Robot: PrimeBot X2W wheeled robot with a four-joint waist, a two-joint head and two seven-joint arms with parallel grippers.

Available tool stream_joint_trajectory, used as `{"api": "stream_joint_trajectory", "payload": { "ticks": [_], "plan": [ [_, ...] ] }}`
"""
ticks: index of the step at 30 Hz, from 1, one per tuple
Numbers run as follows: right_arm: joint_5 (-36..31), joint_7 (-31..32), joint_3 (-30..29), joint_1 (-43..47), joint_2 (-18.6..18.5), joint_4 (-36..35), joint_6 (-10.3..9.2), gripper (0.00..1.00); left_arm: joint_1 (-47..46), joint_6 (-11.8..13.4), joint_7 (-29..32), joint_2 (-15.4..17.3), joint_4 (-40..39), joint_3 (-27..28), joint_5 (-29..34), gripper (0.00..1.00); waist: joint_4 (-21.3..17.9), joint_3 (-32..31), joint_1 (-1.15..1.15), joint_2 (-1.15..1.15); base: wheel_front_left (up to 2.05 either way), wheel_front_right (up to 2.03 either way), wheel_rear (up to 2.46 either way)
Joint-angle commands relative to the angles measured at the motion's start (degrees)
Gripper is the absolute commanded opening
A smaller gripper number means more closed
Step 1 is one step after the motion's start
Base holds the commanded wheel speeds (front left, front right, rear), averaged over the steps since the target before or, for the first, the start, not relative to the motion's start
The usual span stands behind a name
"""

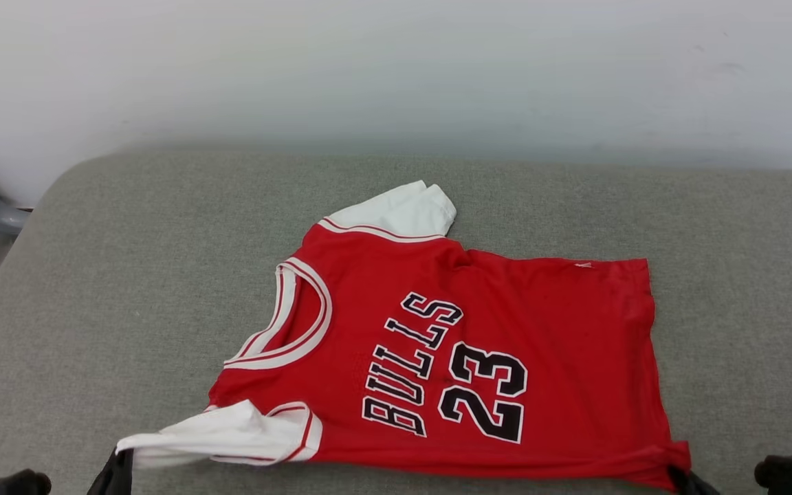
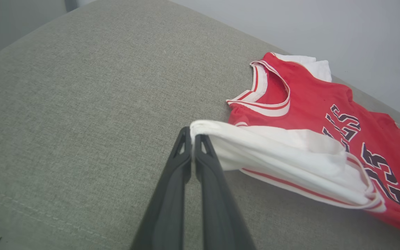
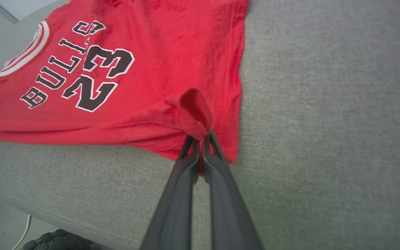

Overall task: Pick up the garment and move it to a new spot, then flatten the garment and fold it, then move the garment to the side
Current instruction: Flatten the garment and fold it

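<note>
Red jersey cloth lies print-up on the grey upholstered cushion. The garment is spread sideways, with its collar toward the left, its hem toward the right, and the far sleeve lying white at the far edge.

The left gripper is closed on the tip of the near sleeve and draws it out to the left into a taut white tube. The right gripper is clamped on the hem corner at the near right, where the cloth bunches into a small raised loop just above the fingertips.

Holding the two opposite near ends looks meant to stretch the near edge straight, so that the body settles flat before any fold. The far half rests loose on the cushion. Flattening appears to be under way, and no fold has been made yet.
</note>
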Motion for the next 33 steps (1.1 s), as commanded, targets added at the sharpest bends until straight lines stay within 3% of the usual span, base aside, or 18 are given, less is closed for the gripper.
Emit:
{"api": "stream_joint_trajectory", "payload": {
  "ticks": [1, 9, 20, 30, 31, 32, 33],
  "plan": [
    [-0.26, 0.57, -0.83, 0.14, 0.07, -1.44, -0.16, 0.00, -1.45, 0.07, 0.22, 0.74, -0.54, 0.16, 0.07, 0.00, -0.19, 0.97, 0.01, 0.00, 0.00, 0.00, 0.00],
    [-2.15, 3.35, 0.01, -6.83, 0.99, -2.81, -0.14, 0.00, -10.82, -1.90, 1.65, 0.38, 2.23, -1.46, -0.34, 0.00, -1.73, 5.95, 0.01, 0.00, 0.00, 0.00, 0.00],
    [-2.91, 0.39, 0.61, -17.86, -0.61, 6.03, -0.15, 0.00, -24.83, -5.99, 1.85, -0.69, 13.28, -5.21, 0.92, 0.00, -2.73, 13.59, 0.01, 0.00, 0.00, 0.00, 0.00],
    [-3.33, -2.43, 3.91, -23.00, -0.80, 15.16, -0.15, 0.00, -33.47, -9.46, 7.24, -2.80, 24.44, -9.54, -0.21, 0.00, -2.47, 17.24, 0.01, 0.00, 0.00, 0.00, 0.00],
    [-3.05, -2.69, 4.45, -23.25, -0.81, 15.93, -0.15, 0.12, -33.85, -9.74, 7.58, -2.94, 25.29, -9.84, -0.29, 0.00, -2.47, 17.17, 0.01, 0.00, 0.00, 0.00, 0.00],
    [-2.85, -3.08, 5.12, -23.49, -1.03, 16.64, -0.14, 0.35, -34.09, -10.01, 7.77, -3.10, 26.13, -10.09, -0.39, 0.09, -2.48, 16.94, 0.01, 0.00, 0.00, 0.00, 0.00],
    [-2.44, -3.41, 5.60, -23.66, -1.04, 17.21, -0.14, 0.60, -34.25, -10.18, 7.79, -3.23, 26.82, -10.15, -0.48, 0.42, -2.50, 16.71, 0.01, 0.00, 0.00, 0.00, 0.00]
  ]
}}
